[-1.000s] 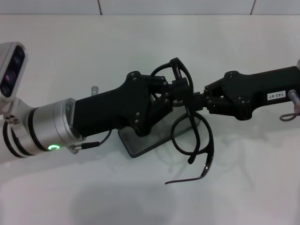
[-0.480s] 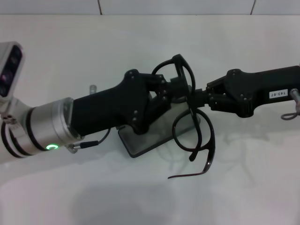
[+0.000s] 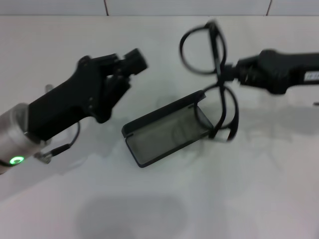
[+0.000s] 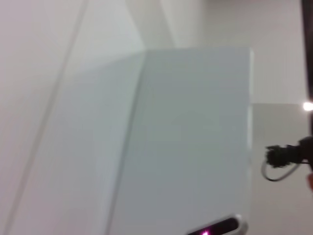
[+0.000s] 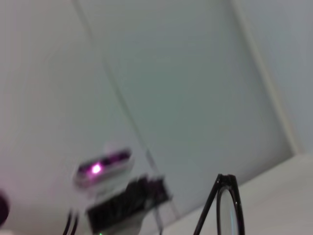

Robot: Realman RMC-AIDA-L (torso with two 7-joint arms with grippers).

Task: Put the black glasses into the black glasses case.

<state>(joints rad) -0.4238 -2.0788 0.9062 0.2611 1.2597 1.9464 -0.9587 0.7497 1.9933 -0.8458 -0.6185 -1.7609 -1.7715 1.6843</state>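
The black glasses (image 3: 218, 46) hang in the air, held at the bridge by my right gripper (image 3: 227, 73), which reaches in from the right and is shut on them. One lens is up towards the back; the other lens and the temple arms hang down by the right end of the black glasses case (image 3: 164, 134). The case lies open on the table with its lid standing up and its grey lining showing. My left gripper (image 3: 135, 59) is empty, shut and raised to the left of the case, apart from the glasses. A lens rim (image 5: 236, 200) shows in the right wrist view.
The white table (image 3: 239, 199) runs back to a tiled wall (image 3: 189, 6). The left arm's silver wrist with a green light (image 3: 17, 160) is at the left edge. The left wrist view shows wall panels, a small dark device (image 4: 288, 154) and a camera with a pink light.
My left gripper has let go of the glasses and pulled back to the left. My right gripper has lifted the glasses up and to the right, uncovering the open case.
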